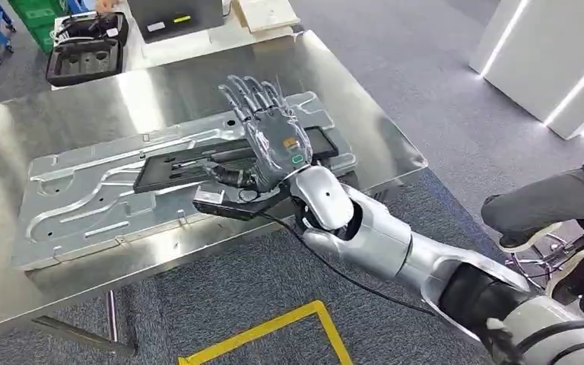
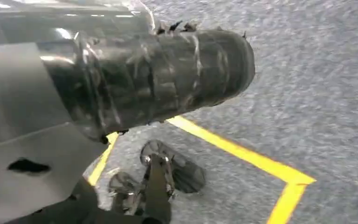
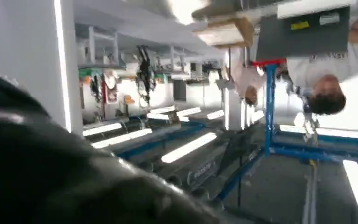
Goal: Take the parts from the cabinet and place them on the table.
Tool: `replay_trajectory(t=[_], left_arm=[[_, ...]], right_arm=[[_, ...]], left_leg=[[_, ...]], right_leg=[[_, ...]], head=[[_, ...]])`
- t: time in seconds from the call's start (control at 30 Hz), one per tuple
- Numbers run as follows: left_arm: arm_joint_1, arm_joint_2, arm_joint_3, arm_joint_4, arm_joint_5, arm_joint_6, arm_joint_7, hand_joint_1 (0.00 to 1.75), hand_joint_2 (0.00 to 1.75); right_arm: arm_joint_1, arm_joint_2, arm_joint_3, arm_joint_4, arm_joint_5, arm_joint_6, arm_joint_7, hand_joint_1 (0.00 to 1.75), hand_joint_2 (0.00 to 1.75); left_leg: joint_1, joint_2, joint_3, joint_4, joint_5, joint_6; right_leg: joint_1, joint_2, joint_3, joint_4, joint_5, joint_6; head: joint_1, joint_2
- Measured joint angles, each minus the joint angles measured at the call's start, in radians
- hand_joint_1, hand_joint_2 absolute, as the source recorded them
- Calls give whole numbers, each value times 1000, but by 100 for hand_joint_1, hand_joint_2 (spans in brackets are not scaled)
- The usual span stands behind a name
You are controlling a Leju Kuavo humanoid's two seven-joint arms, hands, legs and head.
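While the right robot hand (image 1: pixel 272 137) hovers over the steel bench (image 1: pixel 160 91) with its fingers spread apart and nothing in them, a large stamped grey metal panel (image 1: pixel 84 201) lies flat across the bench top. A dark flat part (image 1: pixel 175 169) rests on that panel, running lengthwise under the palm; whether the hand touches it I cannot tell. The silver right arm (image 1: pixel 380 236) reaches in from the lower right, a black cable (image 1: pixel 334 270) trailing beneath it. Black moulded trays (image 1: pixel 84 59) sit on a farther surface behind the bench. In the left wrist view the left robot hand (image 2: pixel 168 74) hangs above grey carpet with yellow floor tape (image 2: pixel 242 151); its grip cannot be made out.
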Motion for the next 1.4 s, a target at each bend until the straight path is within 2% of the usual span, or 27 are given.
replay_trajectory(t=[0.03, 0.1, 0.2, 0.23, 0.27, 0.37, 0.4, 0.43, 0.5, 0.53, 0.57, 0.6, 0.67, 0.7, 0.73, 0.77, 0.87, 0.9, 0.97, 1.03, 1.07, 1.13, 1.2, 1.23, 1.27, 1.3, 1.4], left_arm=[[0, -2, 0, 0, 2, 0, -1, 0, 0], [-1, -3, 0, 0, 4, 0, -2, 0, 0], [1, -3, 1, 0, 9, -1, -6, 0, 0], [0, -3, 1, 0, 9, -1, -8, 0, 0], [-1, -3, 2, 0, 9, -1, -10, 0, 0], [1, -4, 5, 0, 12, -3, -11, 0, 0], [5, -6, 6, 0, 13, -5, -10, 0, 0], [5, -9, 6, 0, 14, -8, -9, 0, 0], [6, -9, 6, 0, 16, -9, -10, 0, 0], [6, -9, 6, 0, 16, -8, -11, 0, 0], [6, -9, 6, 0, 18, -8, -15, 0, 0], [6, -10, 6, 0, 19, -6, -18, 0, 0], [7, -14, 7, 0, 23, -3, -23, 0, 0], [8, -14, 7, 0, 27, -3, -26, 0, 0], [9, -14, 7, 0, 27, -3, -28, 0, 0], [10, -14, 7, 0, 28, -3, -30, 0, 0], [15, -14, 8, 0, 33, -3, -30, 0, 0], [21, -14, 8, 1, 34, -2, -29, 0, 0], [23, -16, 8, 1, 34, 1, -23, 0, 0], [23, -21, 8, 1, 35, 3, -16, 0, 0], [22, -21, 8, 1, 34, 3, -14, 0, 0], [21, -22, 8, 1, 33, 5, -8, 0, 0], [22, -22, 8, 1, 31, 5, -5, 0, 0], [22, -22, 8, 1, 29, 5, 0, 0, 0], [18, -22, 8, 1, 26, 5, 3, 0, 0], [13, -22, 8, 1, 22, 5, 7, 0, 0], [12, -23, 5, 1, 18, 6, 18, 0, 0]], right_arm=[[10, 0, 0, -11, 6, -10, -1, 0, 0], [30, 0, 0, -22, 14, -25, -3, 0, 0], [71, 0, -1, -48, 19, -72, -6, 0, 0], [95, 0, -4, -60, 21, -102, -9, 0, 0], [121, 0, -11, -73, 26, -138, -10, 0, 0], [190, -2, -45, -93, 42, -217, -17, 0, 0], [215, -5, -62, -100, 47, -236, -21, 0, 0], [237, -8, -77, -106, 51, -262, -24, 0, 0], [288, -18, -114, -126, 55, -328, -27, 0, 0], [324, -20, -137, -138, 54, -369, -28, 0, 0], [361, -21, -161, -147, 51, -410, -32, 0, 0], [396, -23, -180, -154, 47, -439, -39, 0, 0], [467, -24, -241, -174, 26, -492, -70, 0, 0], [502, -21, -284, -185, 5, -505, -103, 0, 0], [533, -11, -323, -192, -38, -514, -169, 0, 0], [565, 5, -359, -193, -85, -515, -236, 0, 0], [660, 101, -542, -177, -303, -516, -517, 0, 0], [670, 127, -598, -152, -370, -516, -607, 0, 0], [678, 189, -731, -82, -503, -516, -782, 0, 0], [692, 242, -855, -5, -578, -516, -890, 0, 0], [696, 265, -921, 47, -618, -516, -944, 0, 0], [692, 295, -1024, 157, -682, -516, -1037, 0, 0], [678, 317, -1135, 297, -743, -516, -1110, 0, 0], [663, 325, -1197, 383, -777, -516, -1133, 0, 0], [645, 335, -1279, 511, -823, -513, -1138, 0, 0], [628, 340, -1347, 617, -853, -507, -1111, 0, 0], [613, 348, -1437, 836, -865, -471, -1011, 0, 0]], left_leg=[[1, 0, -10, 70, -36, -2], [1, 0, 9, 120, -20, 0], [-3, -1, 175, -74, 59, 14], [-8, -2, 245, -170, 25, 22], [-14, -2, 275, -226, 11, 24], [-22, -1, 259, -228, 38, 40], [-6, 5, 260, -248, 60, 46], [-9, 10, 255, -253, 75, 51], [-10, 12, 222, -251, 100, 63], [-11, 12, 206, -251, 111, 63], [-11, 12, 190, -249, 122, 63], [-11, 12, 173, -245, 133, 61], [-9, 13, 135, -230, 149, 54], [-7, 12, 115, -216, 155, 48], [-8, 12, 100, -202, 157, 43], [-10, 12, 90, -188, 158, 38], [-3, 9, 83, -188, 184, 21], [2, 8, 74, -185, 180, 17], [4, 8, 46, -117, 66, 8], [5, 8, 17, 22, -46, 4], [5, 8, 14, 84, -66, 4], [4, 8, 58, 97, -12, 10], [1, 6, 167, -14, 54, 20], [-3, 2, 242, -107, 43, 27], [-13, -2, 318, -219, -5, 32], [-14, -1, 337, -266, -23, 32], [-20, 4, 312, -276, 12, 49]], right_leg=[[2, 0, -15, 1, 11, 0], [4, -1, -48, 2, 33, 0], [5, 1, -82, 3, 63, 7], [5, 0, -85, 3, 69, 11], [4, -3, -85, 1, 78, 19], [1, -5, -77, -19, 109, 37], [3, -4, -81, -15, 102, 42], [3, 1, -91, 2, 61, 46], [2, 1, -123, 131, -73, 52], [0, 1, -137, 207, -117, 56], [-2, 1, -139, 260, -125, 59], [-4, 1, -127, 277, -102, 63], [-15, 1, -53, 210, -30, 71], [-21, -2, 14, 126, -19, 75], [-25, -3, 74, 35, -68, 78], [-10, 3, 102, -19, -91, 68], [-3, -3, 80, -11, -72, 43], [-7, -8, 62, -15, -58, 29], [-7, -9, 36, -15, -33, 18], [-6, -12, 2, -15, -8, 15], [-4, -15, -15, -14, 7, 16], [-2, -17, -53, -13, 35, 18], [-3, -17, -83, -13, 59, 22], [-4, -15, -90, -13, 71, 25], [-1, -15, -95, -14, 79, 33], [-3, -20, -94, -17, 92, 40], [-7, -19, -88, -48, 137, 60]], head=[[0, 0], [0, 0], [0, 0], [-1, 0], [1, 0], [-1, 0], [0, 0], [0, 0], [0, 0], [0, 0], [0, 0], [0, 0], [0, 0], [0, 0], [1, 0], [2, 0], [0, 0], [1, 0], [-3, 0], [-3, 0], [-3, 0], [-3, 0], [-3, 0], [-3, 0], [-3, 0], [-1, 0], [-2, 0]])
